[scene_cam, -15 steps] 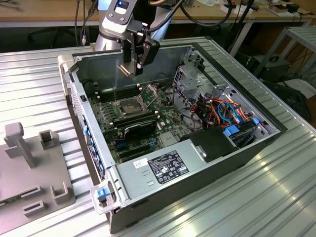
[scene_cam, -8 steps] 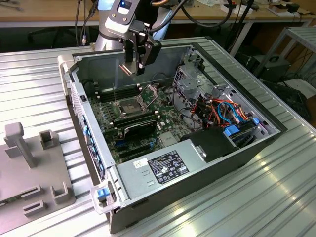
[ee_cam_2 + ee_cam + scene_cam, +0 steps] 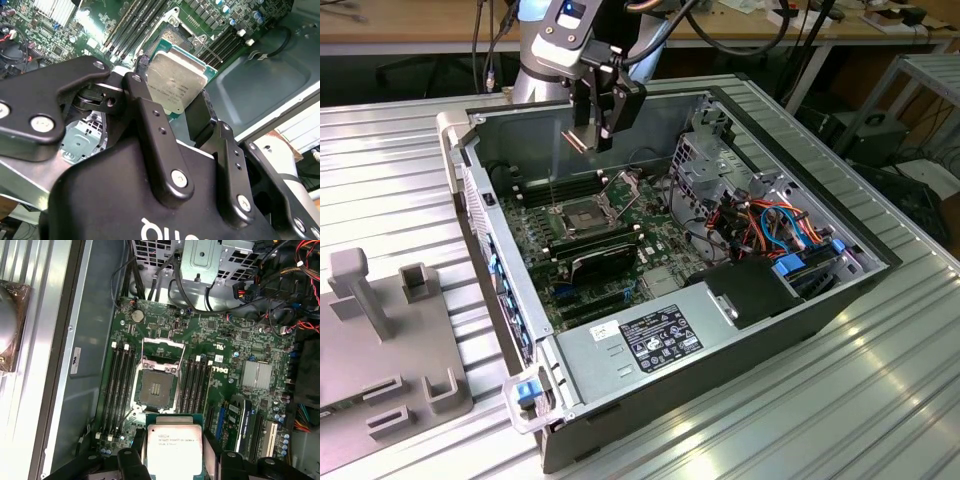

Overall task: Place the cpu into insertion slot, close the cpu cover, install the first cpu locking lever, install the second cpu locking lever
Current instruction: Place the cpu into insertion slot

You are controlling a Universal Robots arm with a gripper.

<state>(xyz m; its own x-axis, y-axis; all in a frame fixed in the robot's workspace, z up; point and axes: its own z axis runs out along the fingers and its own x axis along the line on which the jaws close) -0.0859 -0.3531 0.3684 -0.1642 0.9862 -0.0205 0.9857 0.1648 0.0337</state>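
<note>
My gripper (image 3: 586, 138) hangs over the open computer case, shut on the cpu (image 3: 175, 80), a flat square chip with a silvery face. In both wrist views the black fingers (image 3: 147, 115) clamp the cpu (image 3: 174, 445) by two opposite edges. The insertion slot (image 3: 156, 388) lies bare on the green board, a short way ahead of the chip and below it. In the exterior view the insertion slot (image 3: 582, 215) sits under the gripper, with clear air between. The cpu cover (image 3: 162, 347) stands swung up at the socket's far edge, also seen as the cpu cover (image 3: 623, 185).
Black memory slots (image 3: 120, 385) flank the socket on both sides. A finned heatsink (image 3: 256, 374), a drive cage (image 3: 705, 165) with red and blue cables (image 3: 775, 225) and the power supply (image 3: 650, 335) fill the case. A grey fixture (image 3: 380, 340) stands outside.
</note>
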